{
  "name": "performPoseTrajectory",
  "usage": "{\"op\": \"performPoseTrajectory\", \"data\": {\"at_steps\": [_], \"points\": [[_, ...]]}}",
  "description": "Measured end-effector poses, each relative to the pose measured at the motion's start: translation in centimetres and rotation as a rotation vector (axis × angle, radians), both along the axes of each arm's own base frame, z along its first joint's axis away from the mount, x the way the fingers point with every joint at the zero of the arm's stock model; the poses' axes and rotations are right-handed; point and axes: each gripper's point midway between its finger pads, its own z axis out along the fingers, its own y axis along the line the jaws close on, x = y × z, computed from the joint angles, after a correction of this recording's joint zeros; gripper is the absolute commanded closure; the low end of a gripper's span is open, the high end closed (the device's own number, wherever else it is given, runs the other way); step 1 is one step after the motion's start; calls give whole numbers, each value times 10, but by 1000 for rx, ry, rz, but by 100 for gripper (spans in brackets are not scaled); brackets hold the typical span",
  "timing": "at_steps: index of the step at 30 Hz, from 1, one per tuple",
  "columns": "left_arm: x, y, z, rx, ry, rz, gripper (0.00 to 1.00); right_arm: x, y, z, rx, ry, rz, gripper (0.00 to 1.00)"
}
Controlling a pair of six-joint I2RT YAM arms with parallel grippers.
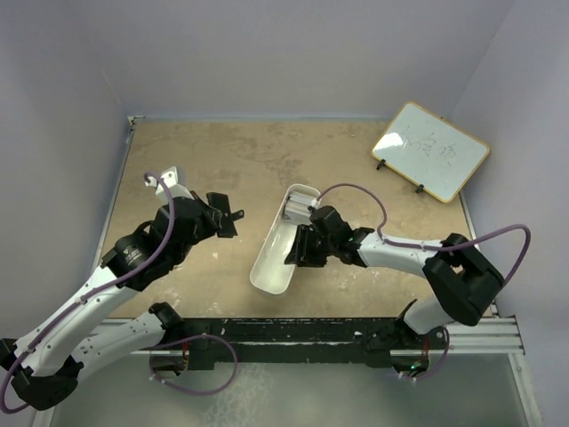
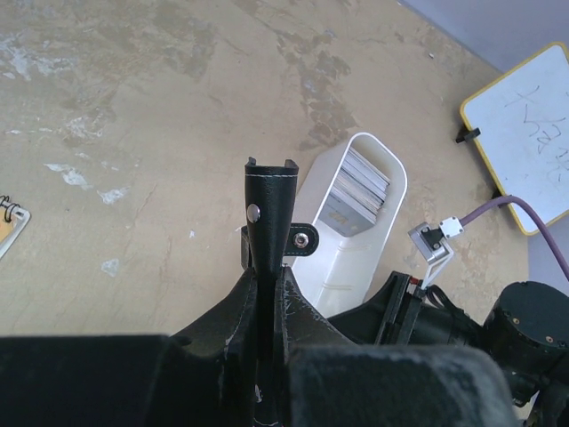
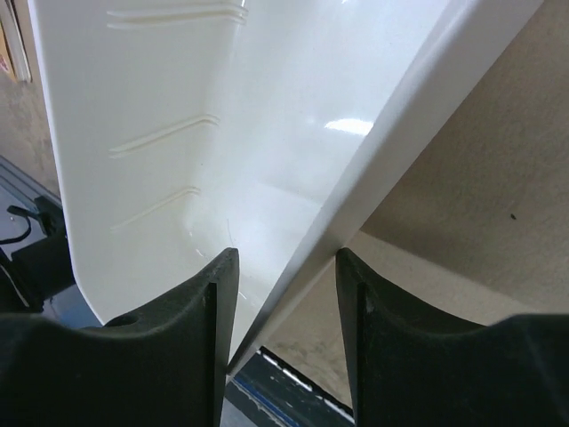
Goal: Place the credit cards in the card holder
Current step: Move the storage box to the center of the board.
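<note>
1. Risk, near: the right end effector (image 3: 284,258) straddles the 3 o'clock wall of the white tray (image 1: 267,271), one finger inside and one outside. It is part open, with nothing clamped. If it closes or lifts here, it could drag or tip the tray.
2. Risk, far: the credit cards (image 2: 363,189) lie stacked at the tray's 12 o'clock end. A tilt of the tray would likely slide or scatter them. The end effector also sits well short of them.
3. Risk, left: the card holder (image 2: 269,209) is pinched edge-on with its snap tab hanging free. I judge that loading a card could twist it in the grip.
4. Pose, right arm: folded low, with the forearm reaching toward 9 o'clock over the surface (image 1: 231,160).
5. Pose, left arm: stretched toward 1 o'clock. The left end effector (image 1: 206,218) is closed tight on the holder, held above the surface at the tray's 9 o'clock, well apart from it.
</note>
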Motion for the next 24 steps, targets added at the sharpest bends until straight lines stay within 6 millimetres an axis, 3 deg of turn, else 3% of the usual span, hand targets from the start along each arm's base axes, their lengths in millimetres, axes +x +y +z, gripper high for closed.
{"op": "performPoseTrajectory", "data": {"at_steps": [10, 19, 24], "points": [[-3, -14, -7, -48, -8, -65, 100, 49, 26, 4, -16, -26, -131, 54], [-6, -32, -40, -63, 58, -130, 100, 98, 46, 7, -25, -71, -201, 51], [-8, -34, -56, -66, 85, -139, 100, 112, 50, 10, -16, -86, -212, 40]]}}
